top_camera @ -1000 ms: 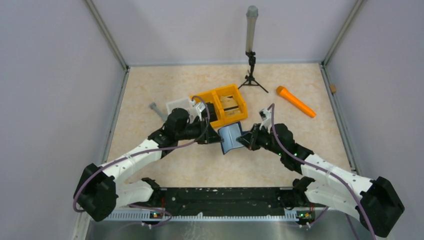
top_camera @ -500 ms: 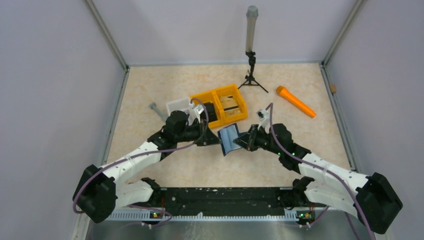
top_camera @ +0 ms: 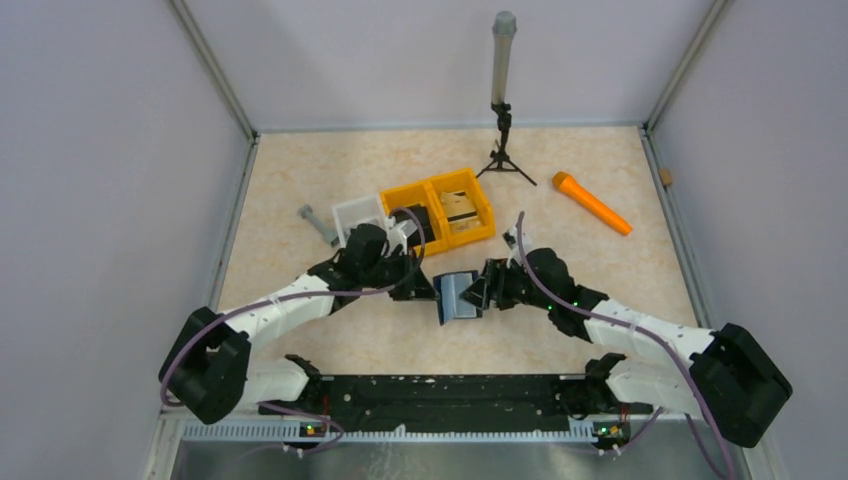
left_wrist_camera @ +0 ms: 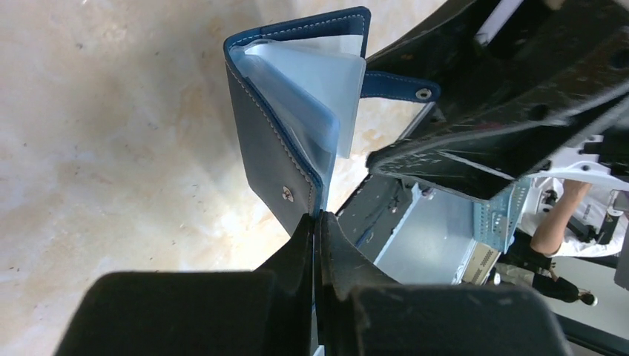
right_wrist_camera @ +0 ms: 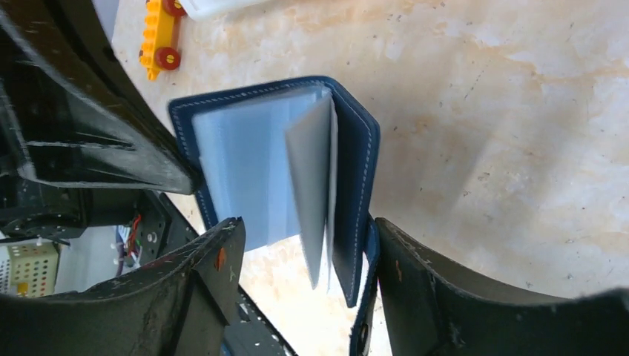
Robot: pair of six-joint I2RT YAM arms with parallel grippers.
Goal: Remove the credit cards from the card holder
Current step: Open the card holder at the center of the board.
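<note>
A beige marbled tabletop (top_camera: 330, 170), walled on three sides by pale lilac-grey panels, with two white-and-black robot arms meeting at its middle. Between them, lifted on edge, stands the flat dark navy-blue folding card holder (top_camera: 458, 297), open like a book, its pale grey-blue pocketed leaves fanned.

The left gripper (top_camera: 428, 290) is pinched tight on the holder: in the left wrist view its two black fingers (left_wrist_camera: 315, 222) are pressed together on the lower corner of one navy cover (left_wrist_camera: 271, 148), just below the metal snap stud. The right gripper (top_camera: 480, 292) has its jaws spread wide. In the right wrist view they (right_wrist_camera: 305, 226) straddle the holder's lower edge, one finger under the pale inner leaves, the other just beside the outer navy cover (right_wrist_camera: 354, 141); whether that finger touches the cover cannot be told. Whether the pockets carry any credit cards cannot be made out either.

Just beyond the arms sits a yellow plastic two-compartment bin (top_camera: 483, 203) with a black boxy block (top_camera: 420, 222) in its left compartment, and a small white open box (top_camera: 358, 212) touching its left side. A grey bolt-shaped piece (top_camera: 315, 222) lies left of that. Further back stand a grey cylinder on a black tripod (top_camera: 502, 60) and, to the right, a tapered orange tube (top_camera: 592, 203) lying flat. A yellow toy with red wheels (right_wrist_camera: 162, 37) shows in the right wrist view.
</note>
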